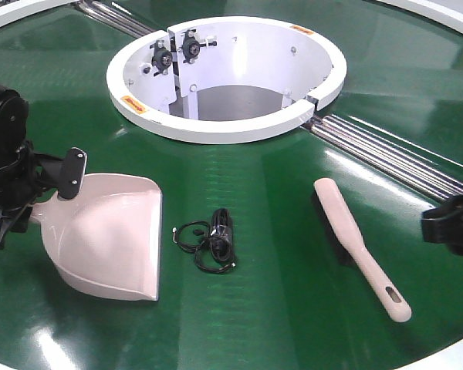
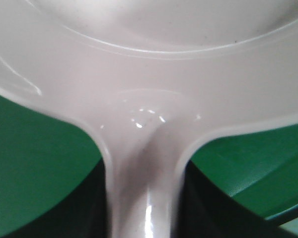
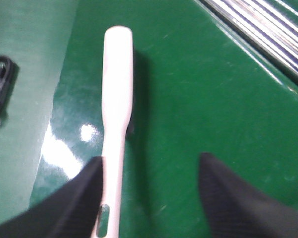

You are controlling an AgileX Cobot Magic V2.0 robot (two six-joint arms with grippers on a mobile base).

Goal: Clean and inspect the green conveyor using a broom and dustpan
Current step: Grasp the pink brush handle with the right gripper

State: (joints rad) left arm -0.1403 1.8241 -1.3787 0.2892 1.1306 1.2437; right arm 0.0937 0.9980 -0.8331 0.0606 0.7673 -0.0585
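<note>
Starting at my left side, I am holding the dustpan [image 1: 112, 231] by its handle with my left gripper [image 1: 62, 181]. In the left wrist view the fingers are sitting tight against both sides of the pale stem where it widens into the scoop, so I am judging them to be closed on it. The scoop is resting flat on the green conveyor [image 1: 278, 308], with its open mouth facing right. Just to the right of that mouth, a small black cable bundle [image 1: 214, 240] is lying loose on the belt, apart from both tools. Behind it the white hub [image 1: 216, 127] is sitting in the middle of the ring, and the chrome roller strips [image 1: 393, 158] are running out from it toward the right. Further right, the broom [image 1: 355, 243] is lying on the belt with its bristles down. Its long axis is slanting, with the head pointing toward the hub and the slotted handle end pointing at my right side. My right gripper [image 3: 151, 163] is hovering over that handle end with its fingers spread wide and nothing between them. In the right wrist view the handle is running straight away from me, nearly in line with my reach, but it is lying hard by the finger [image 3: 69, 198] on the cable side rather than centred in the gap. I am judging that the right arm, being much the nearer, is the one to take the broom, and that it is needing a small sideways shift toward the cable before closing.
</note>
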